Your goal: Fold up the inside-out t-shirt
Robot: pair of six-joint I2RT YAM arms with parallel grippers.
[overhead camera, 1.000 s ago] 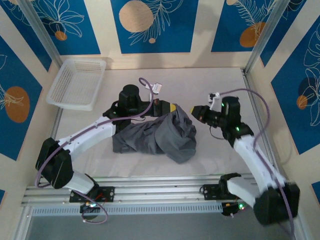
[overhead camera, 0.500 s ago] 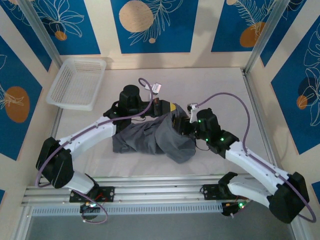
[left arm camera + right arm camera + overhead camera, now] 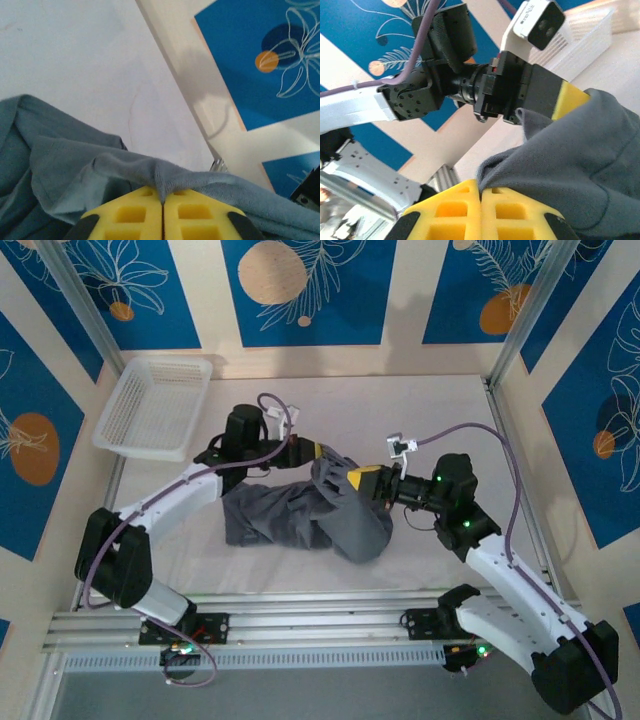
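Pinch from two sides — slate-grey soft cloth t-shirt (image 3: 290,518) bunched on the white table (image 3: 440,410).
Yellow-tipped left gripper (image 3: 322,452) and right gripper (image 3: 360,480) each clamp a raised fold at its far right — likely to draw it flat.

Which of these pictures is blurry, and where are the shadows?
Top external: even, soft light, no glare on the t-shirt. Left wrist: cloth crisp, a curved shadow on the wall. Right wrist: cloth sharp, background at lower left blurred.

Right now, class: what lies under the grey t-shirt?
The white table shows around the t-shirt. Whatever lies beneath the bunched cloth is covered and cannot be seen.
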